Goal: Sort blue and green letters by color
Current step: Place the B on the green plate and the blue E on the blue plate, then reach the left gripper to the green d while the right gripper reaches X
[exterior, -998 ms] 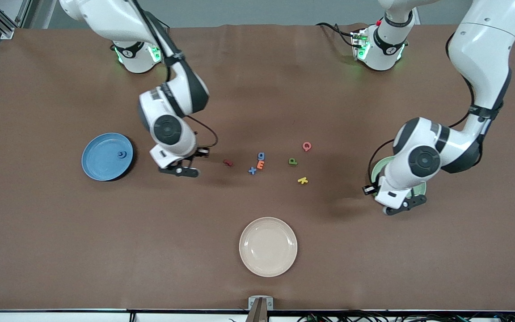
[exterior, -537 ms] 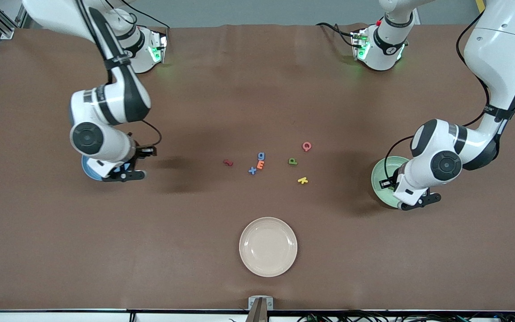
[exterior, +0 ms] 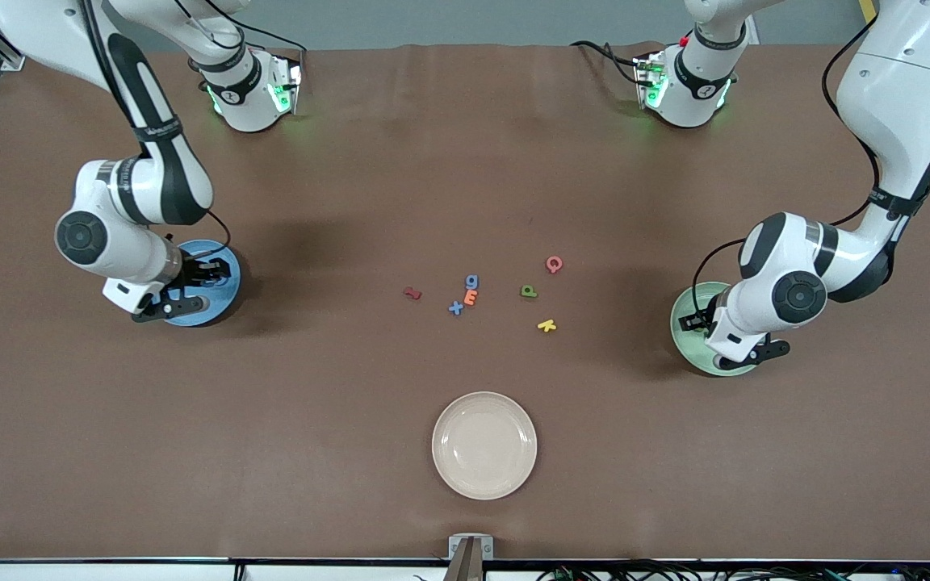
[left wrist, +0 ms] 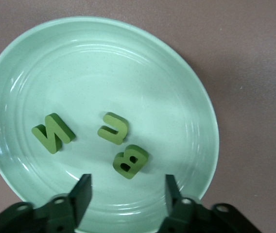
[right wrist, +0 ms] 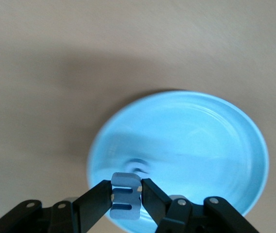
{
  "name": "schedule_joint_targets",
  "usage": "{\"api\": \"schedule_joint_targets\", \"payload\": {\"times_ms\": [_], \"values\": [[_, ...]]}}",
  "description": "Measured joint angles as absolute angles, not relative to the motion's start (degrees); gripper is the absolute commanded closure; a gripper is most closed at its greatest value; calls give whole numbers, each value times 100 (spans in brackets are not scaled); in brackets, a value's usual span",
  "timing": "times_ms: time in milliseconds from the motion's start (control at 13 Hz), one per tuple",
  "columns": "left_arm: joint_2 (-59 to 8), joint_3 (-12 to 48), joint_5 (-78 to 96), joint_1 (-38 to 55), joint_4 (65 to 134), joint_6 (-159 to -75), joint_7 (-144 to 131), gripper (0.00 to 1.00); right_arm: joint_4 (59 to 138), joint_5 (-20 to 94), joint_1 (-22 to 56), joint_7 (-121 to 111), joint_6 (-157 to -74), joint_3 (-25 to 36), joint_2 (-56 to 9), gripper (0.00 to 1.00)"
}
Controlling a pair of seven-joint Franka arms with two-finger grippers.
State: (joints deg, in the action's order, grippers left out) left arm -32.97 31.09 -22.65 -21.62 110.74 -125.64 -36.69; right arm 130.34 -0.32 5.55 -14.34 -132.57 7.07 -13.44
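The left gripper (left wrist: 127, 190), jaws released, hangs over the pale green plate (left wrist: 186, 97) holding green letters N (left wrist: 53, 132), U (left wrist: 112, 128) and B (left wrist: 130, 161). The right gripper (right wrist: 127, 196) grasps a blue letter E (right wrist: 126, 195) over the blue plate (right wrist: 215, 141). On the brown table cover (exterior: 465, 161) lie a blue g (exterior: 471, 281), blue x (exterior: 455, 307), green p (exterior: 529, 290) and orange E (exterior: 471, 297).

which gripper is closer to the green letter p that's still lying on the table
Left. The left gripper is over the green plate, open above three green letters, at its own end of the table from the green P. The right gripper is over the blue plate, much farther off, shut on a blue letter.
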Motion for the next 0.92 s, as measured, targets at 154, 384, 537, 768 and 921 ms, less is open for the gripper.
{"api": "schedule_joint_targets", "payload": {"times_ms": [154, 384, 537, 768, 921], "values": [[-3258, 3357, -2262, -2182, 11019, -12559, -3899, 0, 13159, -33, 231, -1842, -13388, 704, -1343, 80], [-3216, 3872, -2261, -2036, 10883, -12550, -4994, 0, 13164, -34, 70, -1972, -13399, 699, -1343, 71], [-3225, 3931, -2260, -1580, 10812, -12540, -6041, 0, 13164, -34, 69, -1972, -13399, 684, -1342, 57], [-3299, 3931, -2259, -1042, 10745, -12540, -7211, 1, 13164, -35, 68, -1972, -13399, 675, -1342, 45], [-3429, 3927, -2259, -731, 10643, -12540, -7839, 1, 13164, -35, 68, -1973, -13398, 672, -1342, 45]]}}
